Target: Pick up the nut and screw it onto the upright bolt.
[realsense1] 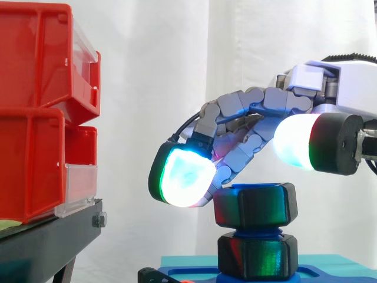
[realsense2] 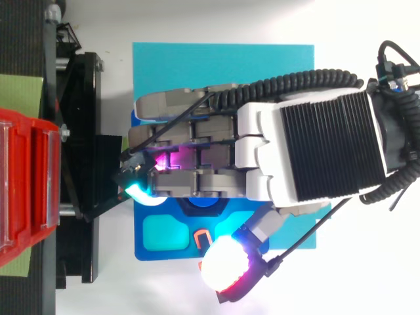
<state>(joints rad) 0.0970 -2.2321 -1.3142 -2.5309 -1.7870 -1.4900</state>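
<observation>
Looking level: you had the hand (realsense1: 259, 115) coming in from the right edge, arched down and to the left over the nut (realsense1: 254, 205).
Nut: black and six-sided, it sat level on the bolt (realsense1: 251, 234), with a thin blue rim showing at its top.
Bolt: blue and upright; a short bare stretch showed between the nut and a black hex piece (realsense1: 257, 254) beneath it.
Hex piece: it sat at the bolt's foot on the plate (realsense1: 337, 273), apart from the nut above.
Grip: you could tell from the side view that the hand had no hold of the nut and only hung over it.
Seen from above: the hand's fingers covered the middle of the plate, with the wrist to the right of the view.
Plate: blue, it lay on a teal mat (realsense2: 216, 65); it showed a teal recess (realsense2: 161, 233) and a small orange mark (realsense2: 202, 236) beside it.
Bins: red bins (realsense1: 35, 118) were stacked on the black stand (realsense1: 47, 236) at the left, well apart from the bolt.
Backdrop: a white curtain (realsense1: 153, 88) hung behind it all.
</observation>
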